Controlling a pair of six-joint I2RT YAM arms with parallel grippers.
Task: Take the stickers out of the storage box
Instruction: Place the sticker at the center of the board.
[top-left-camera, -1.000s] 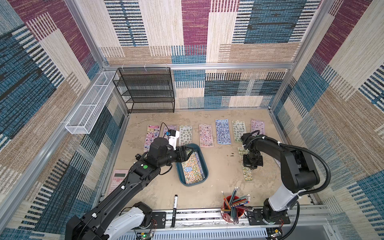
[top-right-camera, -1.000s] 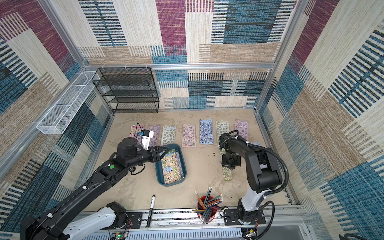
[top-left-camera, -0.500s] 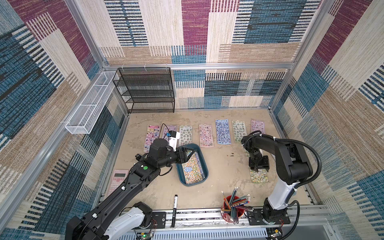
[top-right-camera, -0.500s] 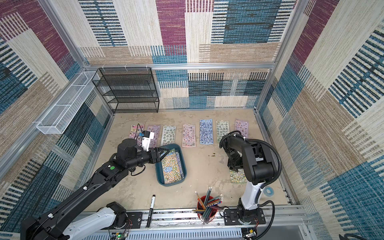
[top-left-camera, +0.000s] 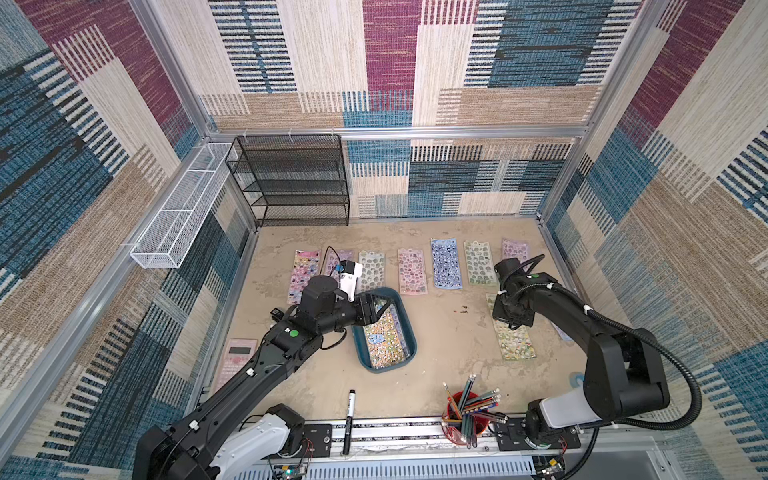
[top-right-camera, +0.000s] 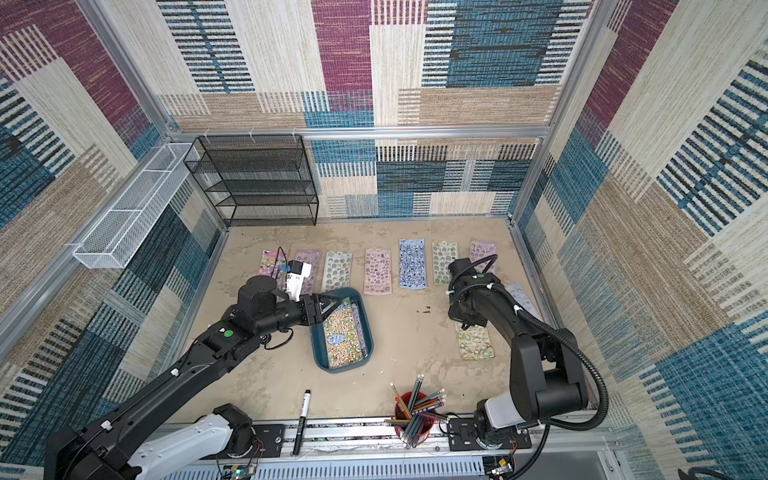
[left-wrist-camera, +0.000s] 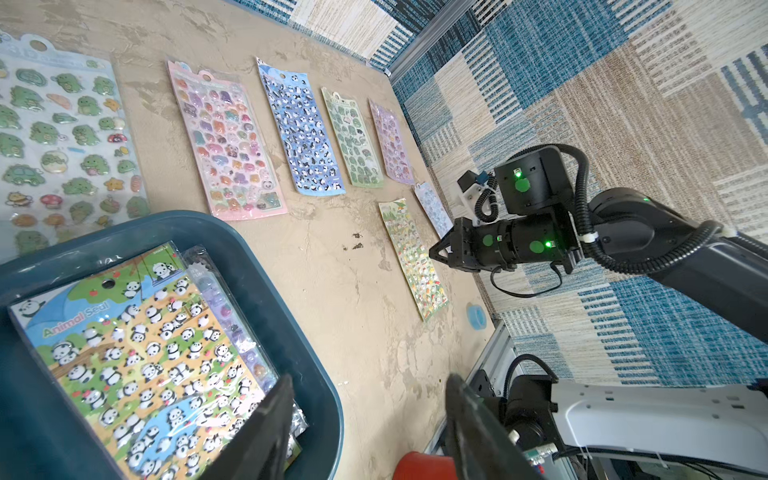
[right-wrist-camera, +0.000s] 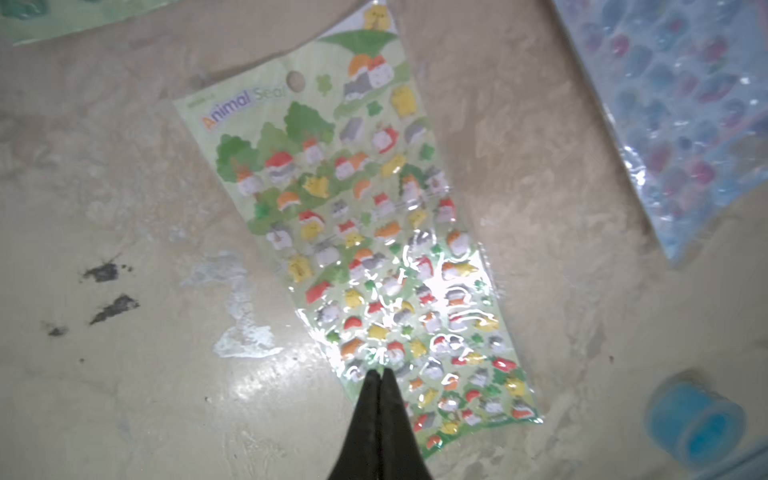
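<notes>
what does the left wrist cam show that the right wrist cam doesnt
Only left wrist: the storage box with a panda sheet on top, the pink sheet laid out, the open left gripper. Only right wrist: the readable Animal Seal print on the green sheet. Both: that green sheet, the shut right gripper, the blue tape roll.
</notes>
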